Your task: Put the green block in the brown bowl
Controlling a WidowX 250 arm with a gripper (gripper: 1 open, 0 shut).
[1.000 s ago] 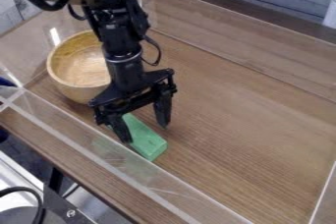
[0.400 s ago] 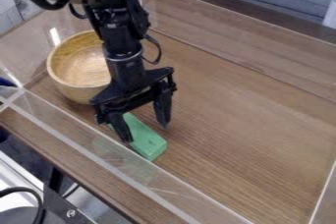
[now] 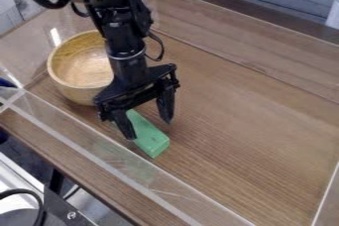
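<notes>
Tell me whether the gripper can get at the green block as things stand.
Probably yes: the gripper is open, pointing down right over the green block, with nothing between them; the brown bowl sits off to the side.

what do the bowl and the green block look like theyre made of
Brown bowl: looks like light tan wood with a smooth finish; faint grain shows inside and the walls are thick.
Green block: plain mint green, matte, no shine or grain; could be painted wood or plastic, the picture can't settle it.
</notes>
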